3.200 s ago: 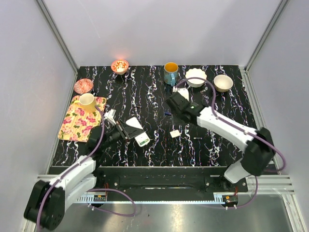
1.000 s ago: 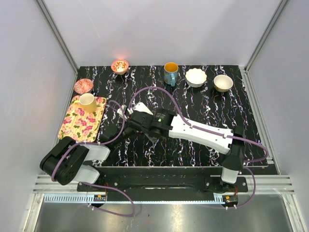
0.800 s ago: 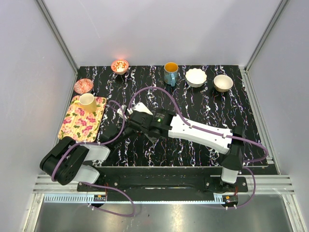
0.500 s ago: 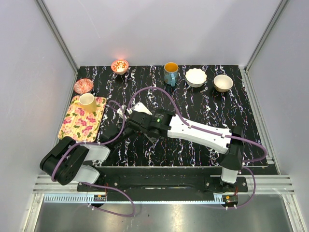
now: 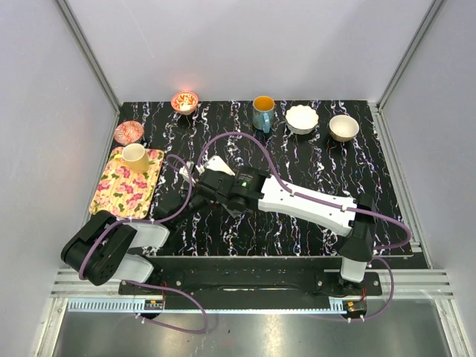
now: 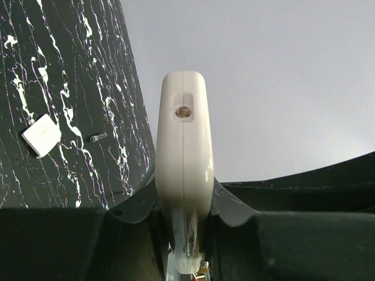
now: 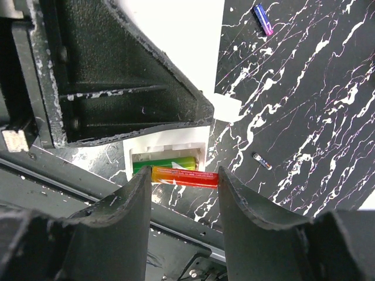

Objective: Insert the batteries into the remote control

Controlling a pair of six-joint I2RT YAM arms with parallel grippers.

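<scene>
The left tool (image 6: 183,206) is clamping the remote (image 6: 183,152) tightly by its sides. It seems to be holding it tilted up off the surface (image 5: 320,160), I'd say so that the open bay is facing the other arm. The right tool (image 7: 183,184), jaws about half apart, is gripping an orange battery (image 7: 190,177) end to end. It is hanging the battery right at the mouth of the bay, alongside a green battery (image 7: 167,165) that is lying inside. Gripping it lengthways like that looks meant to line it up with the empty slot beside the green one.

The remote is showing as a slim white handset with rounded edges and a small hole in its end face. From above it is sitting left of centre, mostly hidden under the two arms. The orange battery is shading from yellow at one end to red at the other. A blue battery (image 7: 263,19) is lying well apart on the surface, and so is the white cover (image 6: 41,135).
</scene>
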